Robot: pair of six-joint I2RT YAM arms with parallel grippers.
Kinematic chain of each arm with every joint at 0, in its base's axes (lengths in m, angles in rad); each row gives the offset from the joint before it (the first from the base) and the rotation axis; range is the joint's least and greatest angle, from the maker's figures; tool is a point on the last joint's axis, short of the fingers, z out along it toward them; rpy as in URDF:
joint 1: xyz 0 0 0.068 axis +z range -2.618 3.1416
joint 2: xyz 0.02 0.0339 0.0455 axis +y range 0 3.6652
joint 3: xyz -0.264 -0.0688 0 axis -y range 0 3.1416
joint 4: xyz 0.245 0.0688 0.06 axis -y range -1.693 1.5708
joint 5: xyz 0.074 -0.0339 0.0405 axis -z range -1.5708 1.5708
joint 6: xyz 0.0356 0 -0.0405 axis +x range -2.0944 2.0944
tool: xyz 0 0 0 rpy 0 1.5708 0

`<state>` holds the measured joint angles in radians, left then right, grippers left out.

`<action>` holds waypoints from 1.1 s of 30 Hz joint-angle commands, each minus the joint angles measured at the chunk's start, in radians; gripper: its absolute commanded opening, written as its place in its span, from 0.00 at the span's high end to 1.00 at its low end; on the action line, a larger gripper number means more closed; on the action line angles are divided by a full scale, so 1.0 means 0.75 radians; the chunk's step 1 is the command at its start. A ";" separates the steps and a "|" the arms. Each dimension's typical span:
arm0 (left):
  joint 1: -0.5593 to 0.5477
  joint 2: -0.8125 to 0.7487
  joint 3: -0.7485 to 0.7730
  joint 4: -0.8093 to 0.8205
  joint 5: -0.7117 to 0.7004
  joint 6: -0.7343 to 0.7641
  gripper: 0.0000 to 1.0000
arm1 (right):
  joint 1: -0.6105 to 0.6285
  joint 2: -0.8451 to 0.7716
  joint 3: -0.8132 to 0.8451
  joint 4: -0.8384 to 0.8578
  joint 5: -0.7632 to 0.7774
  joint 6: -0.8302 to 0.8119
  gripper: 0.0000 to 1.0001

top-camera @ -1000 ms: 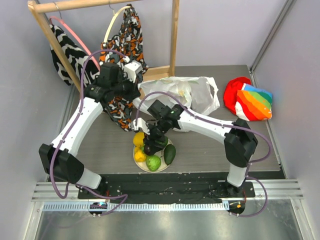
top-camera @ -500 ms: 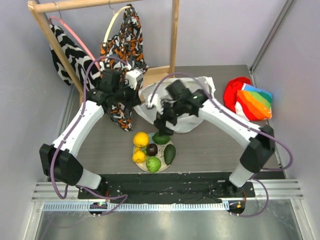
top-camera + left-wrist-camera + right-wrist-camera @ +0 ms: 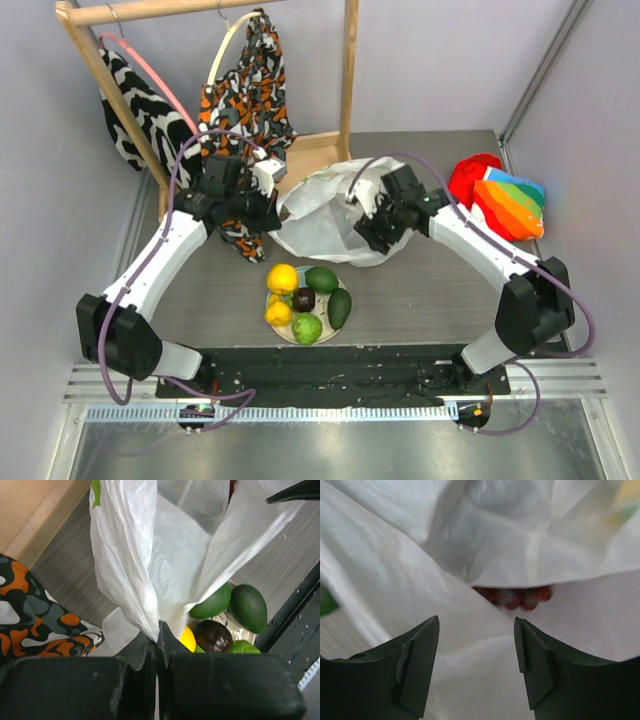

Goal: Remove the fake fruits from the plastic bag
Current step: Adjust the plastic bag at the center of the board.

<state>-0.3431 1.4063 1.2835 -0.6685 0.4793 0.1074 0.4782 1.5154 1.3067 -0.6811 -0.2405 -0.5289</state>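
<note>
The white plastic bag [image 3: 320, 210] lies mid-table. My left gripper [image 3: 272, 203] is shut on its left edge and holds that edge up; the pinched fold shows in the left wrist view [image 3: 158, 630]. My right gripper [image 3: 368, 228] is open and empty at the bag's right side, jaws spread over the bag film [image 3: 470, 555]. A red-purple grape cluster [image 3: 515, 596] shows between the bag's folds just beyond the jaws. On the plate [image 3: 287, 335] lie a lemon [image 3: 282, 277], a green avocado [image 3: 322, 279], a dark purple fruit [image 3: 303, 299], a lime [image 3: 307, 327] and a dark green avocado [image 3: 340, 308].
A wooden clothes rack [image 3: 347, 70] with patterned garments [image 3: 245, 110] stands at the back left, close to my left arm. A red and rainbow-striped cloth [image 3: 497, 197] lies at the right. Plate and fruits sit near the front edge, below the bag.
My right gripper has left the plate, with a green avocado now lying there, and moved up and right to the bag. My left gripper keeps its hold on the bag.
</note>
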 commanded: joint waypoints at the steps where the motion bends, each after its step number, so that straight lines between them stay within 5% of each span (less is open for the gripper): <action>1: 0.008 -0.081 0.003 -0.115 0.050 0.134 1.00 | -0.008 -0.061 -0.188 -0.043 0.231 -0.074 0.33; 7: 0.008 -0.200 -0.036 -0.380 -0.029 0.364 1.00 | -0.006 -0.245 -0.405 -0.151 0.261 -0.105 0.34; 14: 0.010 -0.323 -0.161 -0.387 -0.038 0.411 1.00 | -0.024 -0.256 -0.381 -0.100 0.272 -0.056 0.31; 33: 0.008 -0.261 -0.063 -0.260 -0.013 0.352 1.00 | -0.057 0.290 0.029 -0.033 0.092 0.053 0.32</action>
<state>-0.3428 1.2385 1.1988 -0.9031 0.4622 0.3813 0.4408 1.6985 1.2823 -0.7116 -0.1501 -0.4908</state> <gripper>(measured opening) 0.019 0.692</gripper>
